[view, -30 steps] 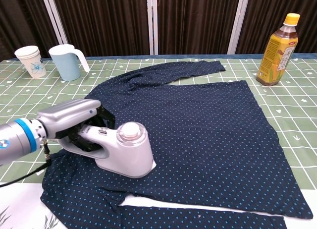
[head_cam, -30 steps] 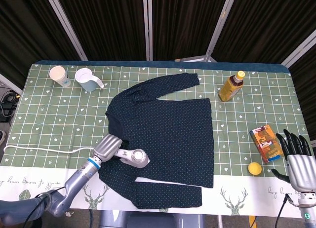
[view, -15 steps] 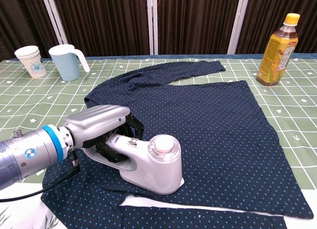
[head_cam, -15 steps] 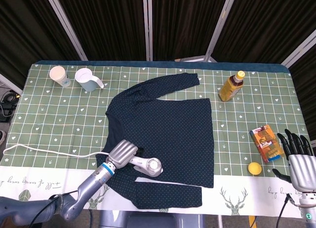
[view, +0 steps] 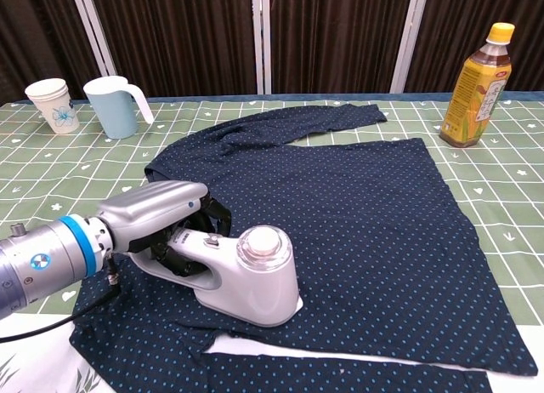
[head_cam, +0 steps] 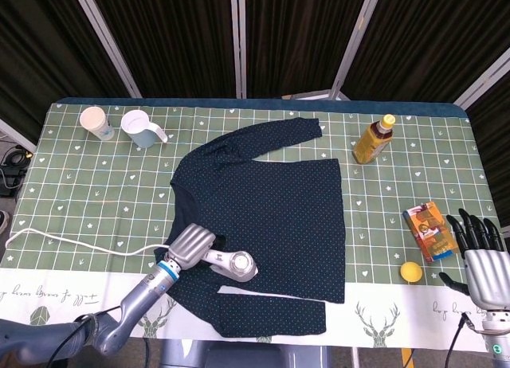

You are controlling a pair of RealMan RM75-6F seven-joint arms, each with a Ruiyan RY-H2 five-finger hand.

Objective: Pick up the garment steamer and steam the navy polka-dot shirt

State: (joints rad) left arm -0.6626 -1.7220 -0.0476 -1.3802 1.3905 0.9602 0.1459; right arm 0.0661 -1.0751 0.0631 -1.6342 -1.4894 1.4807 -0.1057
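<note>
The navy polka-dot shirt (head_cam: pixel 279 209) (view: pixel 357 214) lies spread flat across the middle of the table. My left hand (head_cam: pixel 190 245) (view: pixel 157 210) grips the handle of the silver-white garment steamer (head_cam: pixel 231 264) (view: pixel 251 274), whose head rests on the shirt's lower left part near the neckline. Its white cord (head_cam: pixel 72 244) trails left over the tablecloth. My right hand (head_cam: pixel 478 252) hangs open off the table's near right corner, fingers spread, holding nothing; the chest view does not show it.
A paper cup (head_cam: pixel 95 122) (view: pixel 48 104) and a pale blue jug (head_cam: pixel 142 128) (view: pixel 115 106) stand at the far left. A tea bottle (head_cam: pixel 373 139) (view: pixel 478 85) stands right of the shirt. A small carton (head_cam: pixel 429 230) and a yellow ball (head_cam: pixel 409 272) lie near my right hand.
The left hand slid the steamer right and toward the hem, then drew it slightly back left. The right hand stayed still.
</note>
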